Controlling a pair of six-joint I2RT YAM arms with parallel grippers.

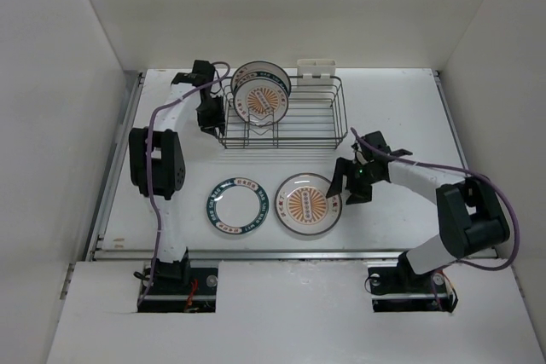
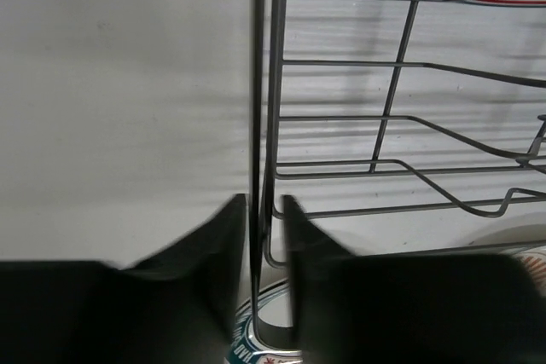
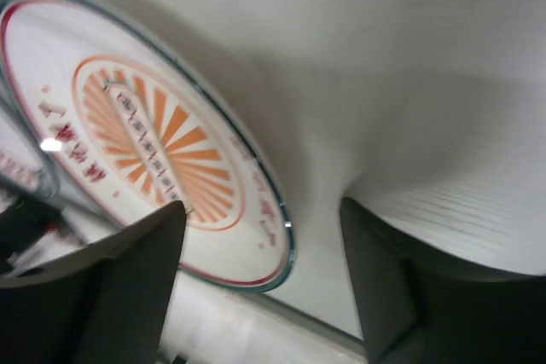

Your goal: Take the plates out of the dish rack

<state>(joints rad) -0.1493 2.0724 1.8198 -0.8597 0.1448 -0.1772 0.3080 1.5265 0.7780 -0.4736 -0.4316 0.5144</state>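
Note:
The dark wire dish rack [image 1: 299, 117] stands at the back centre with three plates [image 1: 260, 93] upright in its left slots, the front one showing an orange sunburst. A teal-rimmed plate [image 1: 236, 204] and a sunburst plate [image 1: 310, 204] lie flat on the table in front. My left gripper [image 1: 212, 115] is at the rack's left end. Its fingers [image 2: 226, 245] are closed narrowly around the rack's end wire [image 2: 258, 83]. My right gripper [image 1: 345, 173] hangs open just right of the sunburst plate [image 3: 162, 142], holding nothing [image 3: 260, 206].
A cream plastic holder [image 1: 316, 66] is clipped to the rack's back edge. White walls enclose the table on the left, back and right. The teal-rimmed plate's rim [image 2: 247, 349] shows below my left fingers. The table's front edge [image 1: 281, 253] runs close to the flat plates.

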